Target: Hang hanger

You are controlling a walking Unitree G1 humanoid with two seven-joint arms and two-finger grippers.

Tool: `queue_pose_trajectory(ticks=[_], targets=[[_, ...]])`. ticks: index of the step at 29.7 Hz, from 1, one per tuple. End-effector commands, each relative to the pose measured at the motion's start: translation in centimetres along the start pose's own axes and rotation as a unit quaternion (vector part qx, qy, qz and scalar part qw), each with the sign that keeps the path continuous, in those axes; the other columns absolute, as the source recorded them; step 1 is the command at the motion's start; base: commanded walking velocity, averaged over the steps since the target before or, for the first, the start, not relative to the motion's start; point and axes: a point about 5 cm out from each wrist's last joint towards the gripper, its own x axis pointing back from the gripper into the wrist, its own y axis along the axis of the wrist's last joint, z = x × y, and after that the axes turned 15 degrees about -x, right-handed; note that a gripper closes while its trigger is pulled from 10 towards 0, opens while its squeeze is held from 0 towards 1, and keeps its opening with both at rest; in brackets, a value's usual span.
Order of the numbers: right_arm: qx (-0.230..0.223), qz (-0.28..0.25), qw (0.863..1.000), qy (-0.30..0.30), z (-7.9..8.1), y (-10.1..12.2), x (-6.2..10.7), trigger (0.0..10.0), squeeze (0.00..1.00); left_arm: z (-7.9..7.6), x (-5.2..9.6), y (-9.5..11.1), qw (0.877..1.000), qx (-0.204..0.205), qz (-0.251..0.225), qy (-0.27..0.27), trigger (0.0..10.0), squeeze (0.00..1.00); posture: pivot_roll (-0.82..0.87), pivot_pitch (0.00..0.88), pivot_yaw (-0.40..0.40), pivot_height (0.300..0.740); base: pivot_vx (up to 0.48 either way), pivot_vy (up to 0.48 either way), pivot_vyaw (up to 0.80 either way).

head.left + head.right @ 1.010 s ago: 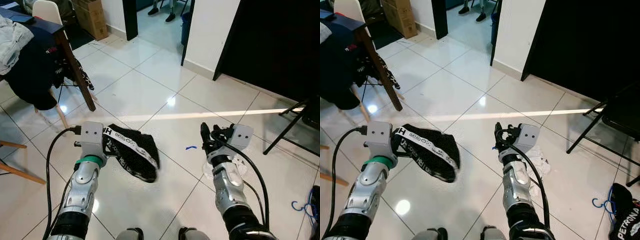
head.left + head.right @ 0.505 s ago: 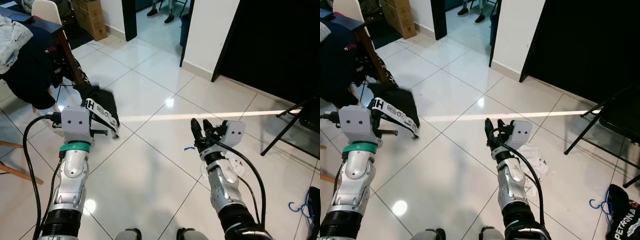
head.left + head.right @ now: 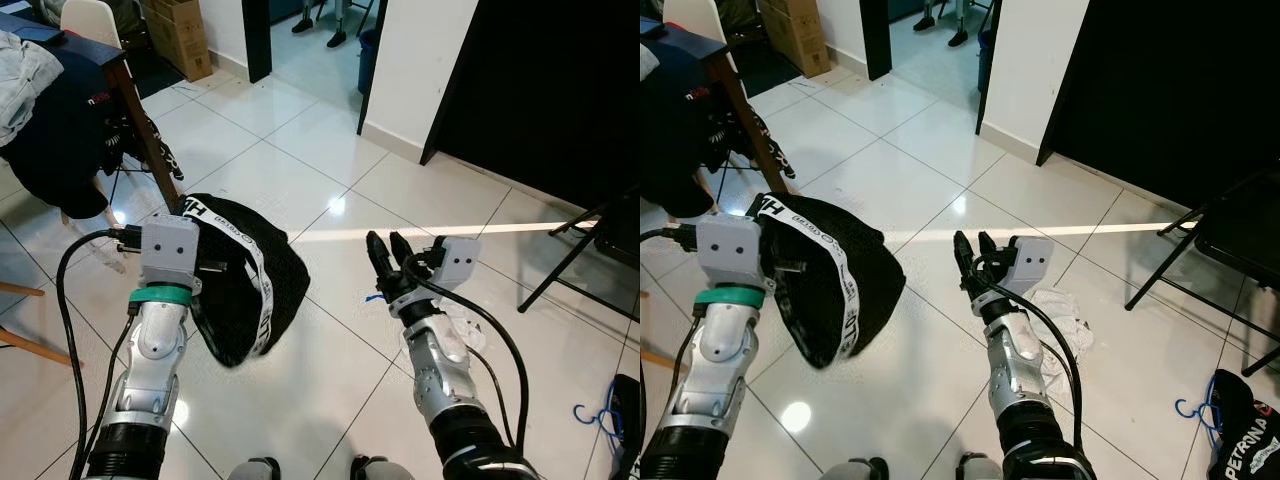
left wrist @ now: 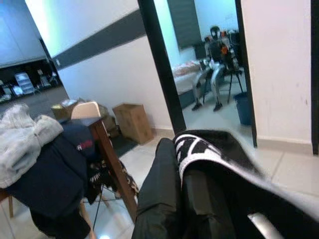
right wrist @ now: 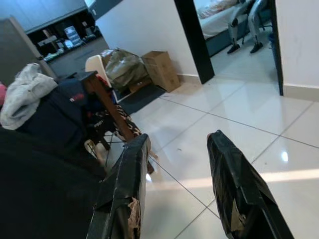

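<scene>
Right gripper (image 5: 177, 191) jaws apart over tiled floor (image 5: 239, 112).

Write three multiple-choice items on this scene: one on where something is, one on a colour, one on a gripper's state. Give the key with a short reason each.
1. Where does the black garment hang?
A. from the left gripper
B. on the folding chair
C. flat on the tiles

2. What colour is the hanger on the floor at the robot's right?
A. red
B. blue
C. white

3. How does the right gripper stand?
A. shut on a cloth
B. shut on a hanger
C. open, holding nothing

Key: 1 A, the garment droops from the left gripper above the tiles. 2 B, its hook shows blue. 3 C, the right wrist view shows its fingers apart with only floor between.
</scene>
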Motion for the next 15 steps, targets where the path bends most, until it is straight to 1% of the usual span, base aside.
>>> queue_pose_trajectory(ticks=[1, 4, 8, 12, 15], targets=[[-0.008, 0.000, 1.000, 0.001, 0.0, -0.2, 0.4, 10.0, 0.00, 0.1, 0.3, 0.2, 1.000, -0.005, -0.008, 0.009, 10.0, 0.00, 0.05, 0.071, 0.003, 0.740, 0.000, 0.000, 0.00], [-0.008, -0.006, 1.000, 0.005, 0.0, 0.0, 0.4, 10.0, 0.00, 0.0, 0.3, 0.3, 1.000, 0.001, -0.008, 0.004, 10.0, 0.00, 0.06, 0.074, 0.000, 0.740, 0.000, 0.000, 0.00], [-0.001, -0.019, 1.000, 0.001, 0.0, 0.3, 0.3, 10.0, 0.00, -0.8, 0.5, -0.1, 0.999, 0.033, 0.006, -0.027, 10.0, 0.00, 0.05, 0.073, 0.004, 0.740, 0.000, 0.000, 0.00], [0.005, -0.023, 1.000, 0.000, 0.0, 0.6, 0.2, 10.0, 0.00, -0.9, 0.4, -0.1, 0.999, 0.035, 0.008, -0.029, 10.0, 0.00, 0.04, 0.073, 0.006, 0.740, 0.000, 0.000, 0.00], [0.010, -0.023, 1.000, -0.006, -0.1, 0.8, 0.1, 10.0, 0.00, -1.0, 0.3, -0.1, 0.999, 0.029, 0.008, -0.029, 10.0, 0.00, 0.03, 0.075, 0.007, 0.740, 0.000, 0.000, 0.00]])
